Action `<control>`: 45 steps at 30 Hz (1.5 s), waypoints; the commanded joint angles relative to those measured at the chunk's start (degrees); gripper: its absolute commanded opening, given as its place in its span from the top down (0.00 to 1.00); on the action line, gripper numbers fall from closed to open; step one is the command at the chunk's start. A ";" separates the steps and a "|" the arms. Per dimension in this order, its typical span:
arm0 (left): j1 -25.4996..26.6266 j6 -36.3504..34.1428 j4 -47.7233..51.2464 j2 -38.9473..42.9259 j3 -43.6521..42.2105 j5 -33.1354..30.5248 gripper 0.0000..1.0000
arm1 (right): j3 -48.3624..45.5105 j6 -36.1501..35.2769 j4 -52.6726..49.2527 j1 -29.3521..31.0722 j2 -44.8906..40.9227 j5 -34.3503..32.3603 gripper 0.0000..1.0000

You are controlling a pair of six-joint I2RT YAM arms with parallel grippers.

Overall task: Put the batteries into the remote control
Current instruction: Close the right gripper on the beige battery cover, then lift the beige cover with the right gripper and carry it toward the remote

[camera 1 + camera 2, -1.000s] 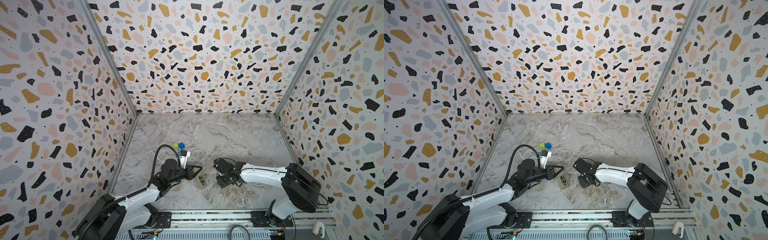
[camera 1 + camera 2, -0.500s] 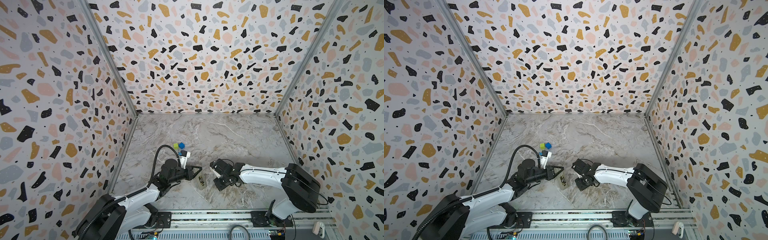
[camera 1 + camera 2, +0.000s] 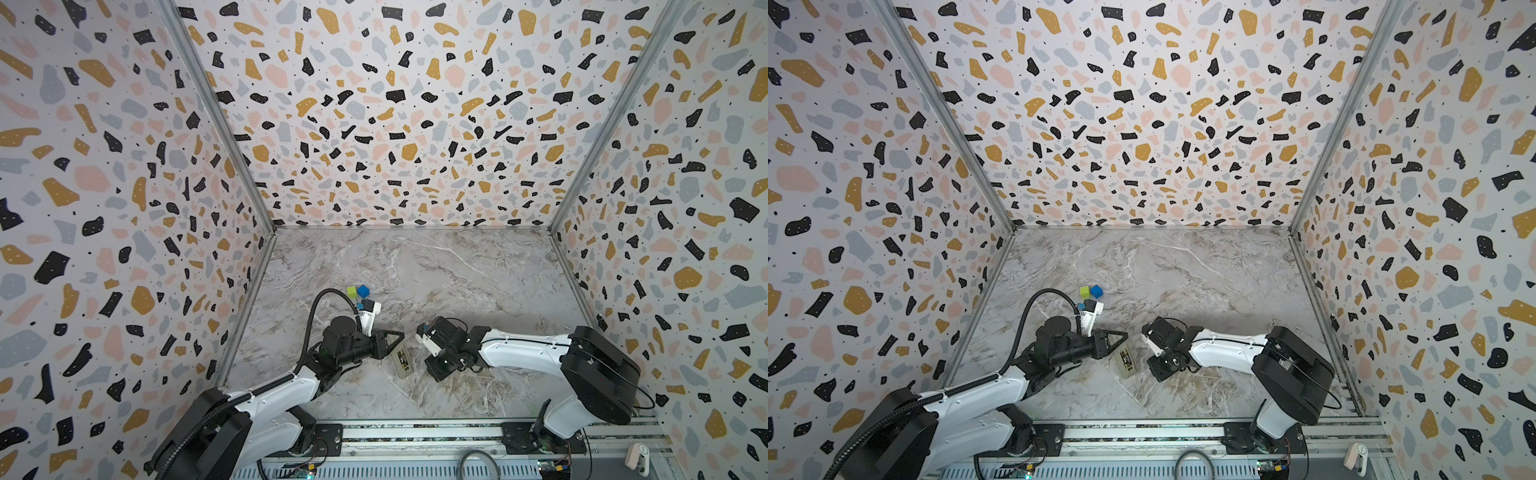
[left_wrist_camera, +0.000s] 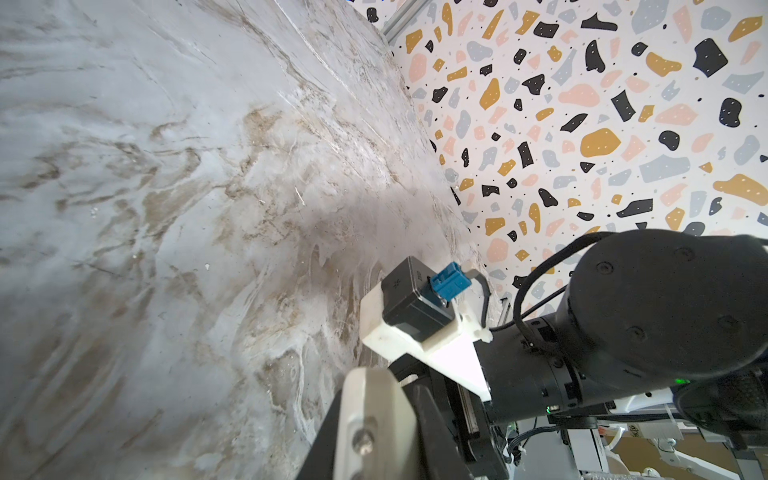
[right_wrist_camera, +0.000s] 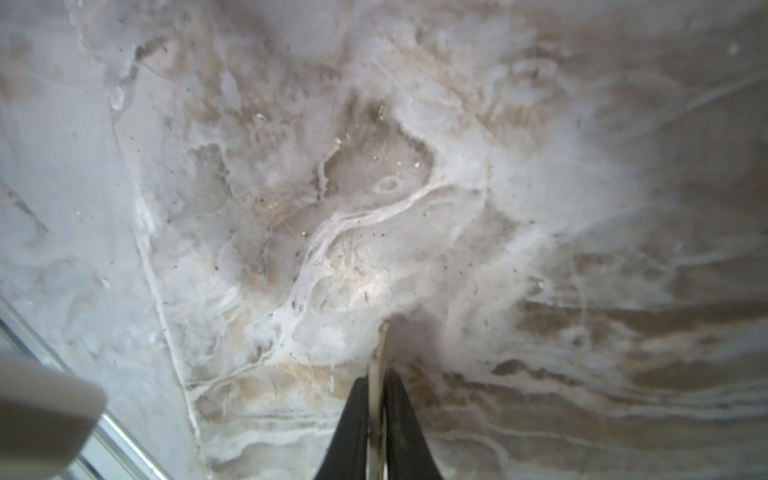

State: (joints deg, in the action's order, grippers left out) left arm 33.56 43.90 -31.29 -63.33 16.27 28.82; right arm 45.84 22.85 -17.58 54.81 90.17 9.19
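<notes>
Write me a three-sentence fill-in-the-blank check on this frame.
The cube beside the green cube is ___.
The table holds ___ cubes.
The left gripper, holding the remote control, has its jaws ___.
Missing words: blue; two; shut.

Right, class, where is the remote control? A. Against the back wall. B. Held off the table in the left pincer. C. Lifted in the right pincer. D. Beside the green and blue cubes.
B: in both top views the remote control is held off the table in the left pincer, close to the right pincer, which grips only a thin pale plate.
</notes>
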 commanded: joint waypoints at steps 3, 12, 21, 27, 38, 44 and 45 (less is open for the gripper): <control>0.28 -0.75 -2.44 0.03 1.75 -0.76 1.00 | -1.07 -0.96 -3.67 -0.49 -0.77 -4.71 0.69; 0.28 -0.13 -2.33 0.33 2.00 -1.13 1.00 | -0.67 -1.84 -4.92 -0.76 -0.94 -7.31 0.66; 0.28 0.37 -2.34 0.33 2.03 -1.31 1.00 | -0.98 -2.15 -6.16 -1.24 -1.20 -9.67 0.65; 0.32 0.45 -2.53 0.05 2.11 -1.43 1.00 | 0.00 -2.42 -7.00 -0.55 -1.99 -10.16 0.51; 0.30 0.57 -3.43 0.57 1.06 -1.48 1.00 | 0.56 0.24 -9.81 1.89 -1.64 -10.98 0.47; 0.33 0.18 -3.25 0.86 0.87 -1.66 1.00 | 0.69 0.83 -10.35 2.43 -1.27 -10.86 0.53; 0.28 0.14 -3.17 0.84 0.87 -1.75 1.00 | 0.65 0.86 -10.41 2.55 -1.05 -10.87 0.54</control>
State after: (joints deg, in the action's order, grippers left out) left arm 33.56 44.34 -31.27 -63.37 16.64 27.46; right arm 46.15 22.61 -23.16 56.69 89.06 -2.46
